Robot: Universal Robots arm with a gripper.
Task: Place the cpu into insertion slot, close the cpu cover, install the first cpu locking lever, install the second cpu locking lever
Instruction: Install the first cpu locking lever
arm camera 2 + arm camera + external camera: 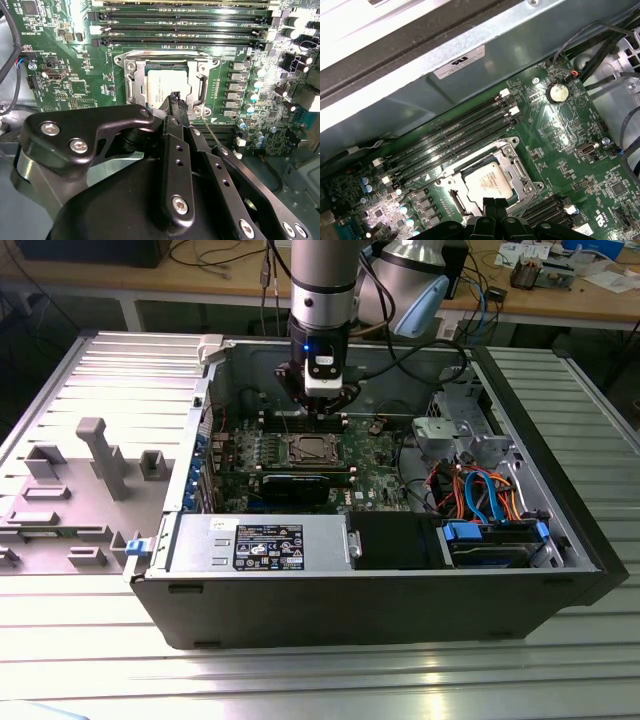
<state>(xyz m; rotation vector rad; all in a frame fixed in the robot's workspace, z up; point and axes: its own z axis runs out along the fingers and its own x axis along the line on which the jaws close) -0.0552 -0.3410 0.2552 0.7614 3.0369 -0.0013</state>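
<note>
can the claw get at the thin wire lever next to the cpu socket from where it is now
Probably yes. In the second wrist view the claw hangs right over the socket, its shut tips beside the lever. The cover lies flat around the cpu, and nothing stands between.

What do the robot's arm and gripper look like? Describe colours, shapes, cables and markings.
The arm is a smooth silver-grey cylinder ending in a black collar with a small blue light. Black cables loop off beside it. The gripper is matte black metal: flat, rounded linkage bars joined with silver screws, narrowing to slim dark jaws.
</note>
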